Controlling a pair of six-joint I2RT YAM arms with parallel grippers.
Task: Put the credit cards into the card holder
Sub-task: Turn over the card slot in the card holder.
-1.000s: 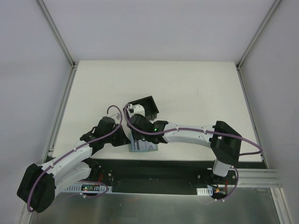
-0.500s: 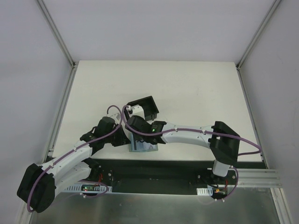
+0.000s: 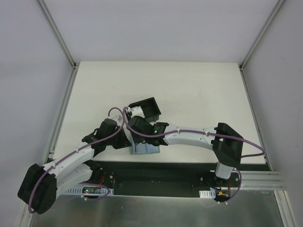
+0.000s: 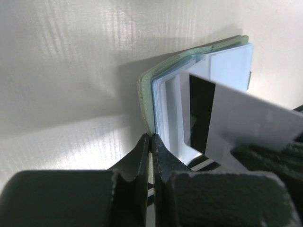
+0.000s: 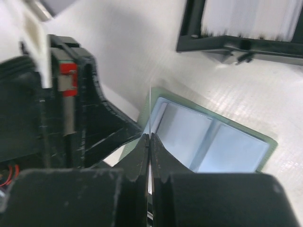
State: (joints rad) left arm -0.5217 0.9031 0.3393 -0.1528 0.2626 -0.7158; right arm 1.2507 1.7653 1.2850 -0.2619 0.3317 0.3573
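Note:
My right gripper (image 5: pixel 149 137) is shut on the whitish-grey credit card with a dark stripe (image 4: pixel 236 124). The card shows edge-on (image 5: pixel 150 106) in the right wrist view and stands over the open grey-green case (image 5: pixel 215 142). My left gripper (image 4: pixel 151 141) is shut on the case's cover edge (image 4: pixel 146 101). Light blue faces (image 4: pixel 231 66) lie in the case's pockets; I cannot tell which is the light blue card. The black basket stands just beyond both grippers, and its wall shows in the right wrist view (image 5: pixel 236 45). In the top view, the left gripper (image 3: pixel 127 140) and right gripper (image 3: pixel 134 136) meet at the case (image 3: pixel 147 148).
The case lies near the table's front edge (image 3: pixel 156 162). The two wrists are crowded together, and the left gripper's body (image 5: pixel 71 109) is close to the left of my right fingers. Metal frame posts (image 3: pixel 64 47) stand at the back corners.
The right wrist has shifted slightly left and towards the case with the card. The case has slid a little left. The left arm has barely moved.

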